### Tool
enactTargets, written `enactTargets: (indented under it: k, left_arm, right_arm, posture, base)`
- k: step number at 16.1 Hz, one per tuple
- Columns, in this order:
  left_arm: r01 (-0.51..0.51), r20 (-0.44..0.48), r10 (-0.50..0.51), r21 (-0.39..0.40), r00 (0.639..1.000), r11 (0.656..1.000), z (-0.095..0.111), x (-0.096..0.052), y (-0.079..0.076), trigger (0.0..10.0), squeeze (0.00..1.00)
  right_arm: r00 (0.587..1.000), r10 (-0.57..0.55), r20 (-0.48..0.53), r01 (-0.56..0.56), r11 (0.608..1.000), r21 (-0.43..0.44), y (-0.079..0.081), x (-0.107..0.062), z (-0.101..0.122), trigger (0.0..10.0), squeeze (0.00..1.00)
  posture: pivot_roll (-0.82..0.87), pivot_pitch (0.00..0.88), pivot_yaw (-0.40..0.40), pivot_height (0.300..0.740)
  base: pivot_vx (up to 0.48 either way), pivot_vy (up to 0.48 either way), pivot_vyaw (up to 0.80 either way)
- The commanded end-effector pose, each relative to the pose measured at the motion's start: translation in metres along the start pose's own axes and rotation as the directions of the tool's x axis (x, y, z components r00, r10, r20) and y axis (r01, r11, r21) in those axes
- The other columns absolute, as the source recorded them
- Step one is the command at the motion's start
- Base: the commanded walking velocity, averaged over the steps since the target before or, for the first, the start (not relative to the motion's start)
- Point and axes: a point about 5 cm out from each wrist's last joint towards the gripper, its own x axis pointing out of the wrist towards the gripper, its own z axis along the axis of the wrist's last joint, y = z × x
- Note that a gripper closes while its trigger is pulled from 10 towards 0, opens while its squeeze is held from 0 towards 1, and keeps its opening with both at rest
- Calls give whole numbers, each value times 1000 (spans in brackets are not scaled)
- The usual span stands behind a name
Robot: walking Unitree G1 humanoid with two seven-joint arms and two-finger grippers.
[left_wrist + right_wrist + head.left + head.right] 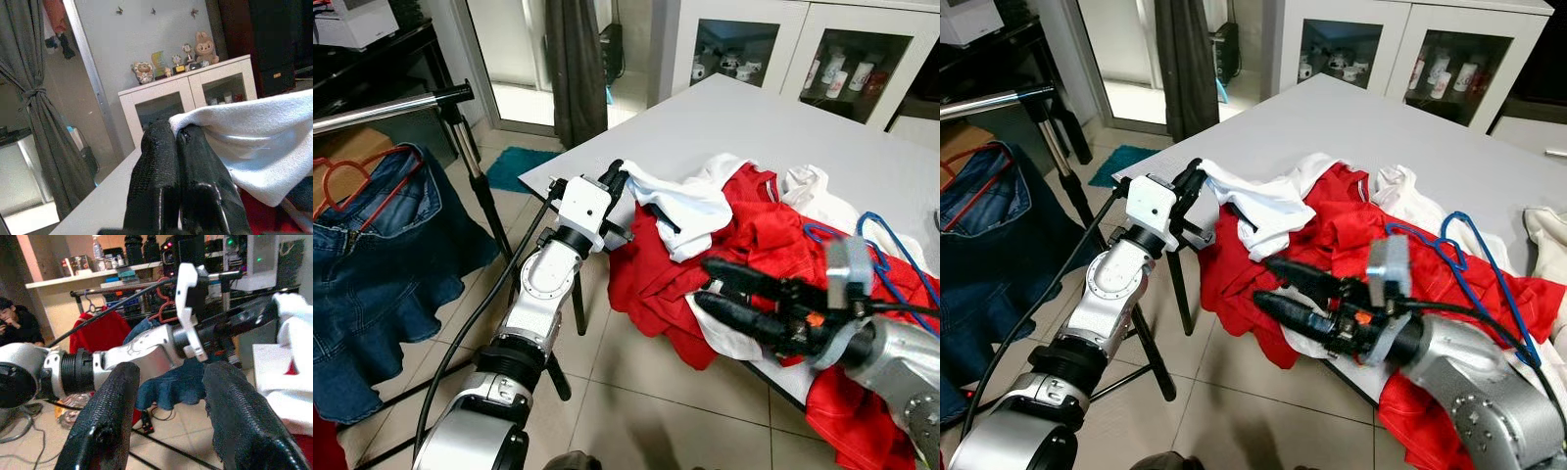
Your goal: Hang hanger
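1. Nearest the camera, the right gripper point(710, 284) hovers with fingers apart over red clothes point(656, 274).
2. Beyond, the left gripper point(617, 178) pinches a soft white garment point(680, 206).
3. Farther right, the blue hanger point(881, 250) lies on the pile; light, stiff wire, probably best grasped near its hook.

White surface point(773, 122): heaped red garments point(764, 235) and white garments point(680, 201). Glass-door cabinet point(803, 49) at the wall, holding cups. Dark curtain point(576, 59). Denim skirt point(372, 264) under a metal rail point(382, 110). Teal mat point(514, 166) on the tiled floor point(636, 392).
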Motion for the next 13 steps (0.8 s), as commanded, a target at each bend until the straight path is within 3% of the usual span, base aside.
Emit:
enactTargets:
  k: [1,4,6,9,13]
  left_arm:
    - [-26,41,25,9,999,1000,8,7,6,10000,0]
    - [-28,42,28,10,999,1000,8,7,7,10000,0]
    - [-26,45,25,10,999,1000,9,9,6,10000,0]
    - [-25,49,24,7,998,1000,10,10,5,10000,0]
    - [-25,51,25,5,998,1000,9,10,4,10000,0]
  right_arm:
    - [1000,23,-12,-23,1000,3,4,1,1,10000,0]
    - [999,40,-35,-40,999,3,5,12,-5,10000,0]
    - [992,-92,-85,85,993,-85,-11,34,-15,10000,0]
    - [993,-111,-28,106,984,-146,-13,62,-2,10000,0]
    - [986,-122,-113,100,978,-184,-14,76,-17,10000,0]
  posture:
    - [33,0,51,740]
    - [26,0,53,740]
    - [27,0,53,740]
    - [33,0,55,740]
    - [34,0,55,740]
  base:
    - [0,0,0]
    - [0,0,0]
    - [0,0,0]
    - [0,0,0]
    - [0,0,0]
